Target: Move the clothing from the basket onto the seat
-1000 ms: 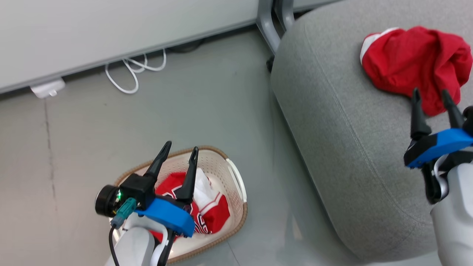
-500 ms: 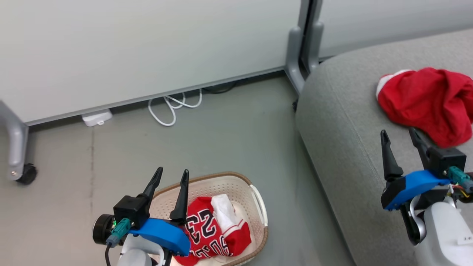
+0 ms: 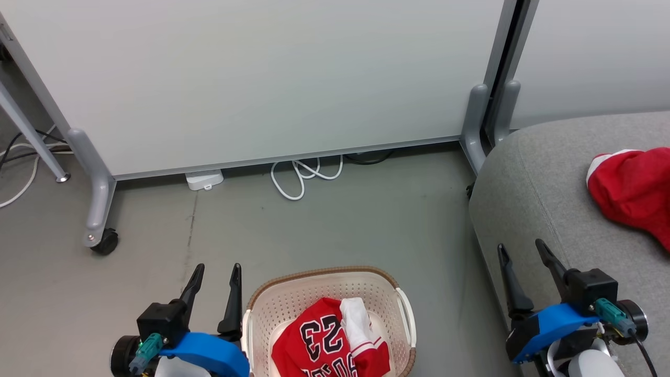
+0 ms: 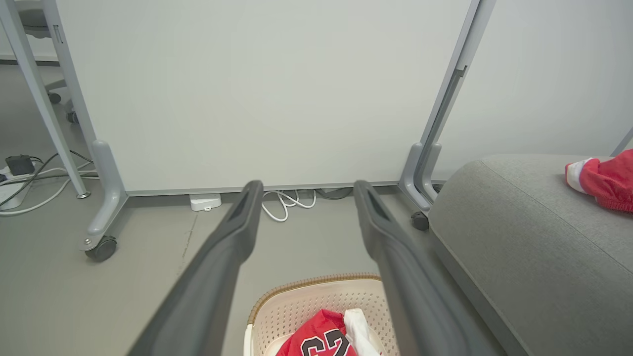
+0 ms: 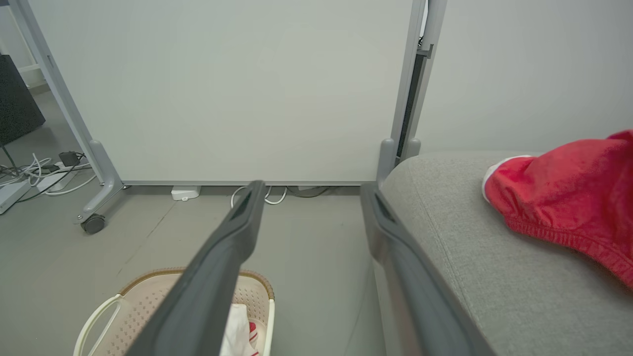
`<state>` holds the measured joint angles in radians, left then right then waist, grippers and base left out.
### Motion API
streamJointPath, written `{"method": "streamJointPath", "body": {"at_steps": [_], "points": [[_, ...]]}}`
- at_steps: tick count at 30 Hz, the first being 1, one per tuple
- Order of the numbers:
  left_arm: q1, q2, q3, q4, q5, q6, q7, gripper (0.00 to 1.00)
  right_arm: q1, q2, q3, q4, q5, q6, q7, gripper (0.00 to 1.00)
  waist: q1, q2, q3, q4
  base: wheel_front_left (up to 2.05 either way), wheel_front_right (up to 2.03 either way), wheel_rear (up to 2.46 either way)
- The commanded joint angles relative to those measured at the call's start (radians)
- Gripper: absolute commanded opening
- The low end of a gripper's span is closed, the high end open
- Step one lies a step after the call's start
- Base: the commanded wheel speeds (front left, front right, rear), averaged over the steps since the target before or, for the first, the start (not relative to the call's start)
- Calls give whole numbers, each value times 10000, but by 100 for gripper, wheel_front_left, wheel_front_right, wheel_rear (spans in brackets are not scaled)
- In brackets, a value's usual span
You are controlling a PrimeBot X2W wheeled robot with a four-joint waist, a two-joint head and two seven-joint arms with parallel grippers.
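Head view: jersey (image 3: 324, 340) lies crumpled in the basket (image 3: 319, 272) on the floor (image 3: 335, 225), black white-edged 23 facing up, a white fold of fabric just beside the number; plain red garment (image 3: 633, 193) lies bunched on the seat (image 3: 534, 209) at the right edge of the view; judged 1 of 2 pieces delivered, 1 left to move.

Left gripper (image 3: 218, 268) hovers just left of the basket rim, fingers apart, nothing between them; right gripper (image 3: 520, 245) sits over the near edge of the seat, fingers apart and empty, apart from the plain red garment. Left wrist view: the fingers (image 4: 232, 247) point toward the white partition (image 4: 267, 99), with the basket low between them.

Handling, judged: jersey looks thin, soft and light; no stiffness, so it should drape and lengthen once lifted; smooth sports fabric may slide out of a shallow pinch; not fragile.

Where to take hold: the raised ridge near the middle of the pile, where red meets the white fold; pinch deep enough to gather several layers; a central hold keeps the trailing ends short for clearing the rim; stay off the perforated wall and the handles.

Risk: a hem snags the rim and the light basket drags or tips along.
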<state>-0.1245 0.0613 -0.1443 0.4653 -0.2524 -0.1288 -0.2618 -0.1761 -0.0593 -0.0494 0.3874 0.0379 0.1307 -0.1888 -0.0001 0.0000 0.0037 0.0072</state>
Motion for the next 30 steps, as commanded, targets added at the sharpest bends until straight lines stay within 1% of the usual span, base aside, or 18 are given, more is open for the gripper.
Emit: {"method": "streamJointPath", "body": {"at_steps": [1,8,12,19,30], "points": [[109,42,90,-43,83,-25,-47,100,269,27,36,-118,-27,1,39,100,1,0,-118,128,0,0,0],[368,140,467,-150,146,-26,-47,100,767,89,151,-414,12,1,95,100,1,0,-294,356,0,0,0],[410,215,548,-245,167,-26,-47,100,917,94,266,-506,279,1,84,100,1,0,-326,468,0,0,0],[409,226,605,-460,231,-26,-47,100,1028,95,333,-689,335,1,126,100,1,0,-329,597,0,0,0],[375,150,627,-465,253,-27,-47,100,1075,95,412,-788,423,1,181,100,1,0,-330,540,0,0,0]]}}
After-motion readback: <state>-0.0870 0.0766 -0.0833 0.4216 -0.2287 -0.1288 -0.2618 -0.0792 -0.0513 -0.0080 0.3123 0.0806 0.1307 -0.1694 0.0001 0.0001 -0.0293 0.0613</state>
